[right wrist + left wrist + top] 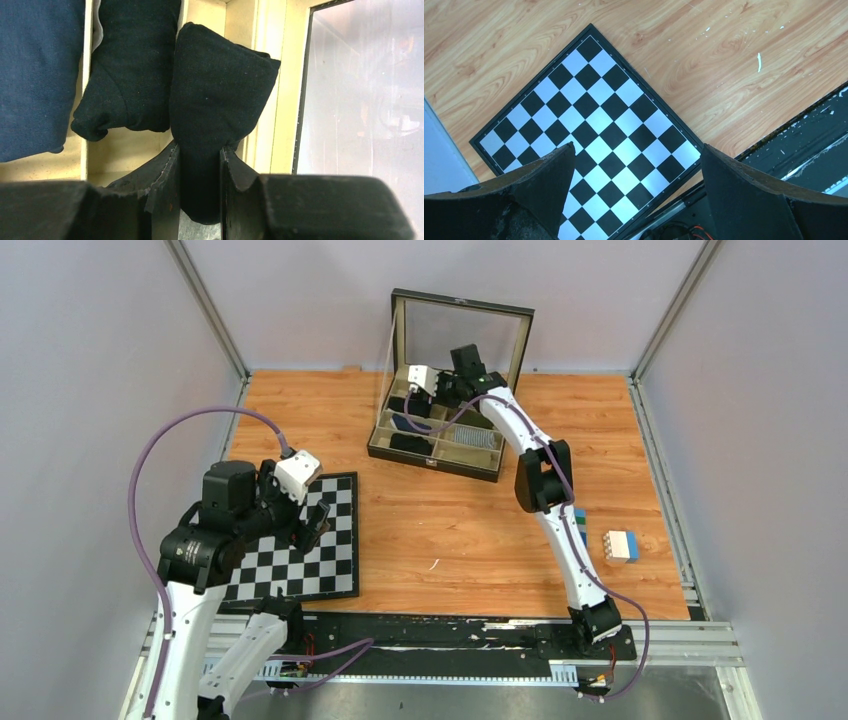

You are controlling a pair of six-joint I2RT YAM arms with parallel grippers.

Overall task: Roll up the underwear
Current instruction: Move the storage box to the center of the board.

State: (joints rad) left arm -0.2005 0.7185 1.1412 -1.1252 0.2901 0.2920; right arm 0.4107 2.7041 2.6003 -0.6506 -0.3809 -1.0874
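Right gripper (199, 152) clamped on rolled black underwear (220, 85) over a compartment box (432, 461).
The box sits by the counter's far edge; the left gripper (636, 160), fingers apart, hangs above the chessboard (594, 115) at the near-left corner.

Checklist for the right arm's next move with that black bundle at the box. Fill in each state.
1. Grip: right gripper is shut on the black rolled fabric bundle, with cloth pinched between both fingers: ok.
2. Bundle seated in a compartment of the wooden divided box, or lifted: cannot tell.
3. Clearance from the second black roll on the bundle's left: they appear to touch, so it may snag: not ok.
4. Glass lid stands open behind the box: ok.
5. Left gripper is open, empty, over the black-and-white chessboard and away from the box: ok.
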